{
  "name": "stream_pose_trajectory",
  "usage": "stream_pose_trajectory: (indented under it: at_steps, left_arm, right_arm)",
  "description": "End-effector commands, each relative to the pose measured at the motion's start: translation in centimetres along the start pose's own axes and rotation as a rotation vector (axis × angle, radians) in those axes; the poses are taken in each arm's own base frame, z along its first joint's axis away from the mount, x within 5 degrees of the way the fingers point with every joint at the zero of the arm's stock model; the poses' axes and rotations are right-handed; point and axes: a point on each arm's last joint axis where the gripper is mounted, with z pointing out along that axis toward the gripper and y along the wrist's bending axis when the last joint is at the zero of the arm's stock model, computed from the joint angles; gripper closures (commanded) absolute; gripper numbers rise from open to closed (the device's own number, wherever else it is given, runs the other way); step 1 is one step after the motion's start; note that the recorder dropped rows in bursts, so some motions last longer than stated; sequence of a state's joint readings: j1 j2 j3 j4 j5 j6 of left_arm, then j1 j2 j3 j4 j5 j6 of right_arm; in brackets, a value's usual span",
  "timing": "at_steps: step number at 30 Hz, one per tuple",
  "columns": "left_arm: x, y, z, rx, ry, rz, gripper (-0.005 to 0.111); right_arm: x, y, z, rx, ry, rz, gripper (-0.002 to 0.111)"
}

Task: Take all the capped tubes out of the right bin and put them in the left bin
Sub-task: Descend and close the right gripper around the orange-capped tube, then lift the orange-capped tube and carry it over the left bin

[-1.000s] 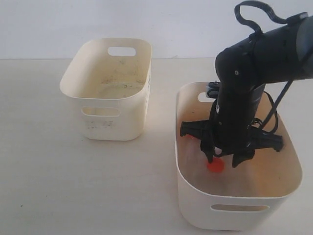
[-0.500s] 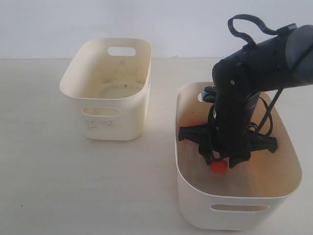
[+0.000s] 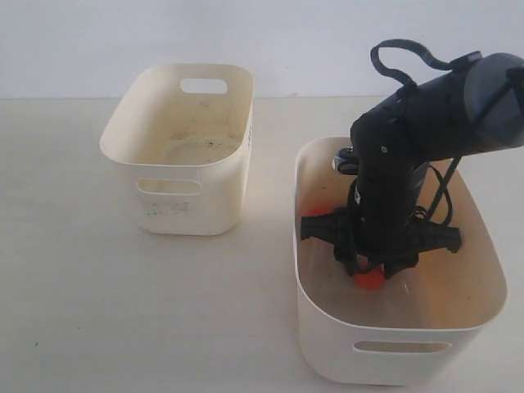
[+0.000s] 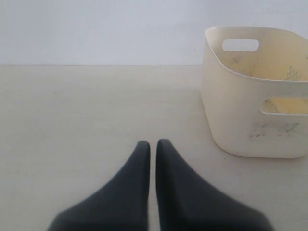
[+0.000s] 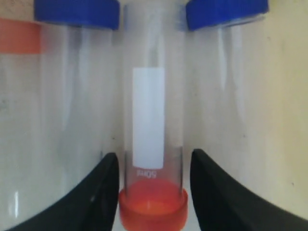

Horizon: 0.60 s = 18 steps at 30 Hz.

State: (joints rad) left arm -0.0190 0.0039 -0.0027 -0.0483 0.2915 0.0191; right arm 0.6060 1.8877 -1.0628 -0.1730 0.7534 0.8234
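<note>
Lowered since a second earlier: the right arm sank deeper into the right bin and edged toward the wall facing the left bin, settling over an orange-red cap.

Item 1, left gripper: fingers pressed together and holding nothing. It sat over bare counter, outside the right bin.

Item 2, left bin: upright and well apart from the right bin. No tube was seen inside.

Item 3, right gripper: inside the right bin with fingers spread, one on each side of the labelled tube. Slim gaps showed, and nothing was pinched yet.

Item 4, capped tubes: all within the right bin. The labelled tube lay centred between the fingers, cap toward the wrist, its long axis running with the fingers and across their closing line. Blue-capped tubes lay parallel on both flanks, with another orange-capped tube beyond.

Judgement: the right arm was by far the nearer. The bin floor looked smooth. The neighbouring tubes left scant room, so closing risked nudging them.
</note>
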Motion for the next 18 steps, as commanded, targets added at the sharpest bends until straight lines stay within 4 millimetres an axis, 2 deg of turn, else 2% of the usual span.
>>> stream_pose_trajectory:
  at_steps: [1, 9, 12, 16, 18]
  left_arm:
    - [0.11, -0.03, 0.0, 0.005, 0.003, -0.01, 0.103]
    - [0.11, -0.03, 0.0, 0.005, 0.003, -0.01, 0.103]
    - [0.11, -0.03, 0.0, 0.005, 0.003, -0.01, 0.103]
    - [0.11, -0.03, 0.0, 0.005, 0.003, -0.01, 0.103]
    - [0.11, -0.03, 0.0, 0.005, 0.003, -0.01, 0.103]
  right_arm:
    - [-0.11, -0.31, 0.46, 0.015, 0.005, -0.007, 0.062]
    - [-0.02, -0.35, 0.46, 0.02, 0.015, -0.009, 0.065]
    - [0.02, -0.39, 0.46, 0.024, 0.019, -0.009, 0.079]
    - [0.09, -0.48, 0.46, 0.033, 0.027, -0.009, 0.107]
    - [0.18, -0.61, 0.32, 0.044, 0.035, -0.01, 0.108]
